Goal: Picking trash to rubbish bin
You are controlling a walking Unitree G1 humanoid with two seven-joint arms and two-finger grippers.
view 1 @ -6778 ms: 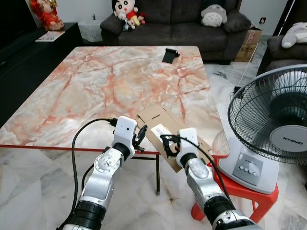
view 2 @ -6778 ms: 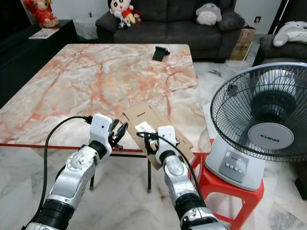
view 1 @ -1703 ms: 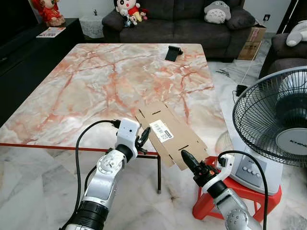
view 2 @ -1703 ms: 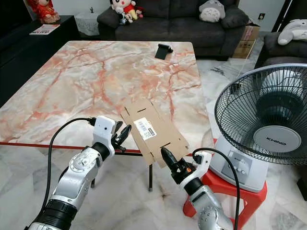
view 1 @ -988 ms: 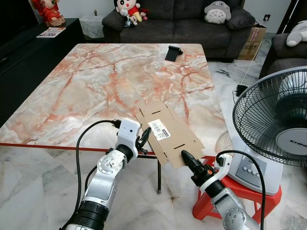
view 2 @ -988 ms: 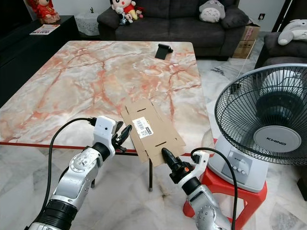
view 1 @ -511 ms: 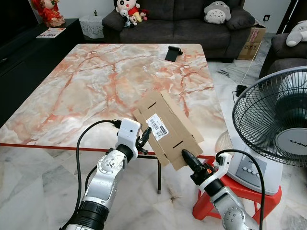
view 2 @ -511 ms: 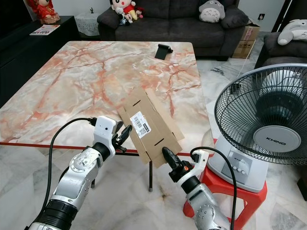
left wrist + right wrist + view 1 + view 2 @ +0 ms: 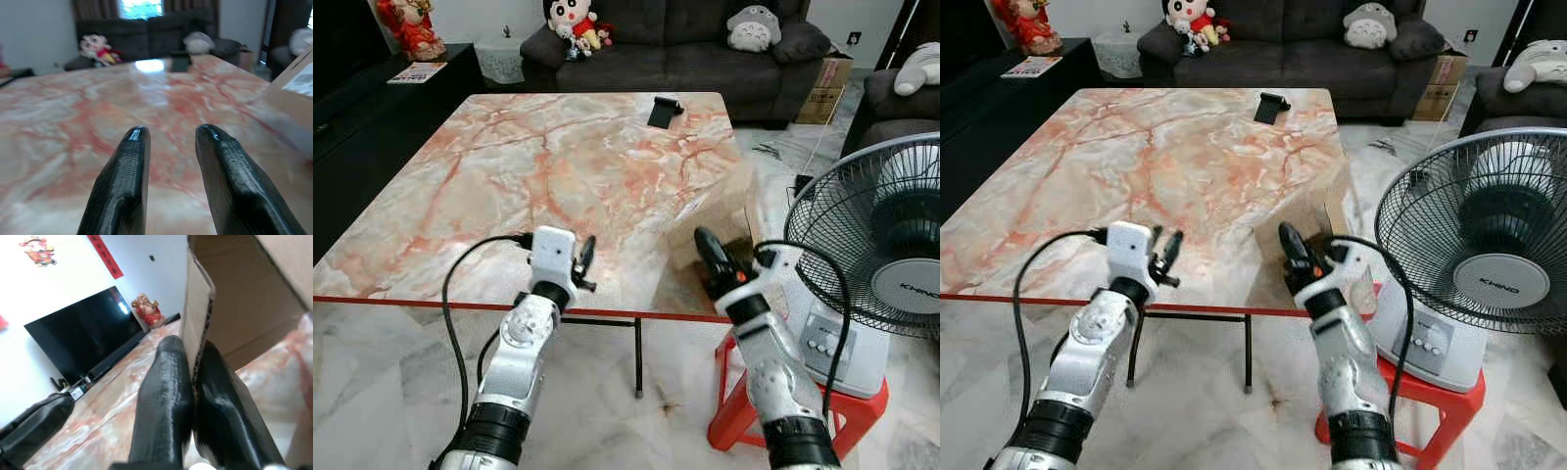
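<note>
A flattened brown cardboard box stands nearly upright and blurred over the marble table's near right corner. My right gripper is shut on its edge; in the right wrist view both black fingers pinch the corrugated cardboard. My left gripper hovers at the table's near edge, left of the cardboard and apart from it. In the left wrist view its fingers are open with nothing between them, and the cardboard sits off to one side.
A standing fan on a red stool is close to my right arm. A small black object lies at the table's far edge. A dark sofa with plush toys stands behind, and a black TV cabinet is at the left.
My right gripper has risen from about table height to well above the table, swinging the cardboard from lying tilted to nearly upright. The cardboard has moved right, away from the left gripper.
</note>
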